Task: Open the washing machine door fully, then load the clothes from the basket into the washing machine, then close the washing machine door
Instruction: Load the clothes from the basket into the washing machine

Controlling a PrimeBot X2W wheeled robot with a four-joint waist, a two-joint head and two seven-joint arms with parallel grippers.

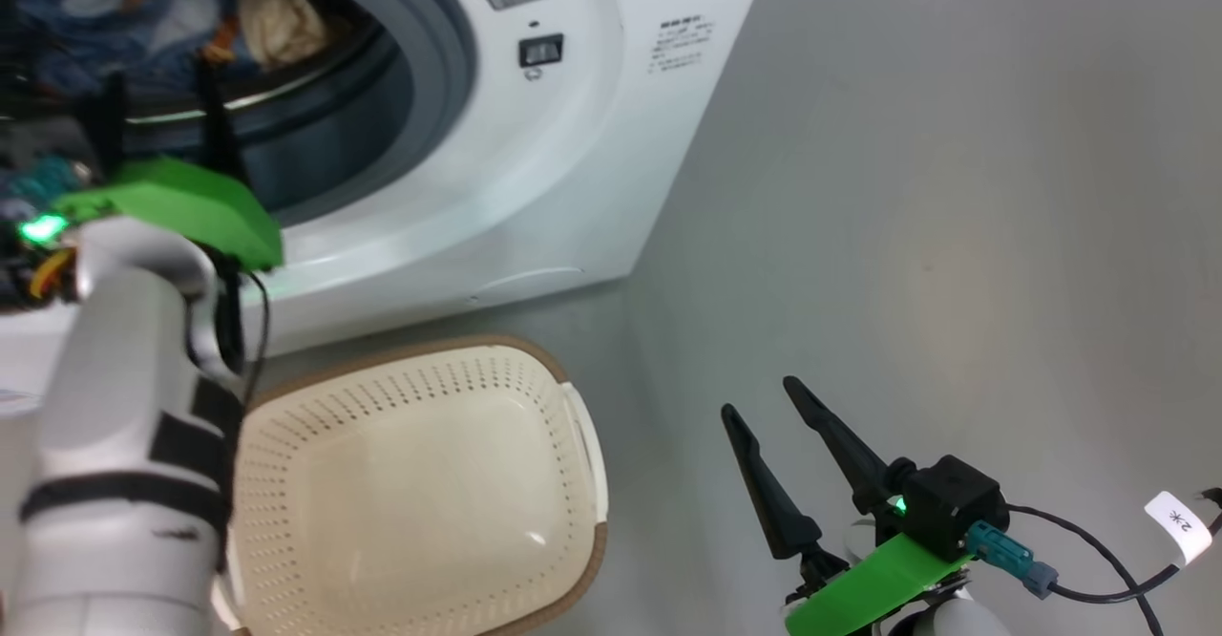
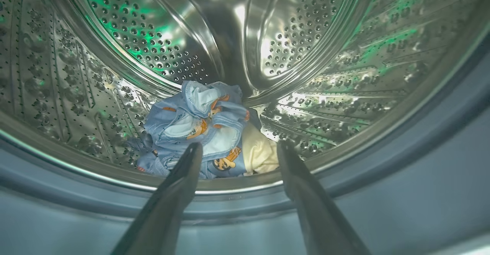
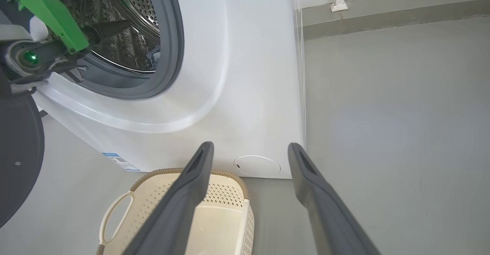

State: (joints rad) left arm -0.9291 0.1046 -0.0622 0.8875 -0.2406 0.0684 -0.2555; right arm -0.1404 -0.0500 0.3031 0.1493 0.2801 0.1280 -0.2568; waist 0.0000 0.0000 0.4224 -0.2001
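- Right gripper (image 1: pixel 761 397): fingers spread, nothing between them, pointing up the head view over the floor (image 1: pixel 955 235). A tag (image 1: pixel 1179 521) on its cable reads roughly "2*".
- Basket (image 1: pixel 573 407): on the floor just before the machine (image 1: pixel 592 139), long axis roughly along its front.
- Left gripper (image 2: pixel 239 144): at the drum mouth, fingers apart and empty, pointing in at the clothes (image 2: pixel 199 128).
- Clothes: heaped low in the drum, just behind its lip.
- Door (image 3: pixel 19 151): swung wide, grey inner face showing.
- Blue label (image 3: pixel 120 162): too small to read.
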